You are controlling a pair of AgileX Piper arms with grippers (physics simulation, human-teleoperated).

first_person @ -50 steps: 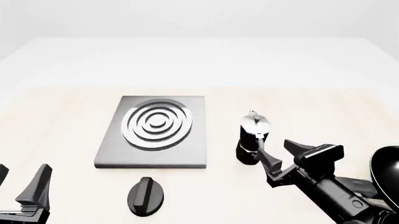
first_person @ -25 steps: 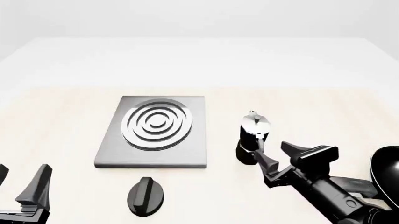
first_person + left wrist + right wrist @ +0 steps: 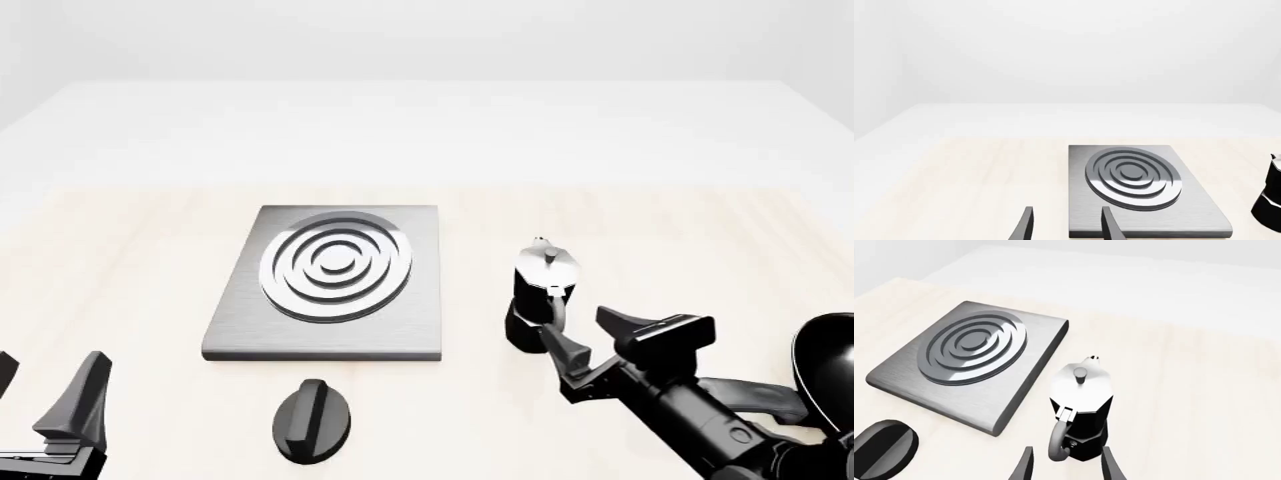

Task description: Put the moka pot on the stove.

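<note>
The moka pot (image 3: pixel 539 298), black with a silver lid, stands upright on the table right of the stove (image 3: pixel 416 318), apart from it. Its handle faces my right gripper (image 3: pixel 582 334), which is open and empty just in front of the pot. In the right wrist view the pot (image 3: pixel 1081 405) stands between and just beyond the open gripper (image 3: pixel 1066 462). My left gripper (image 3: pixel 47 395) is open and empty at the near left. In the left wrist view it (image 3: pixel 1066 224) points at the stove (image 3: pixel 1191 212), and the pot (image 3: pixel 1271 200) shows at the edge.
A black oval knob (image 3: pixel 311 420) lies on the table in front of the stove; it also shows in the right wrist view (image 3: pixel 884 447). A black frying pan (image 3: pixel 830 365) sits at the right edge, beside my right arm.
My right gripper has shifted slightly to the left, closer to the pot's handle. The pot, the stove and the left arm have not moved.
</note>
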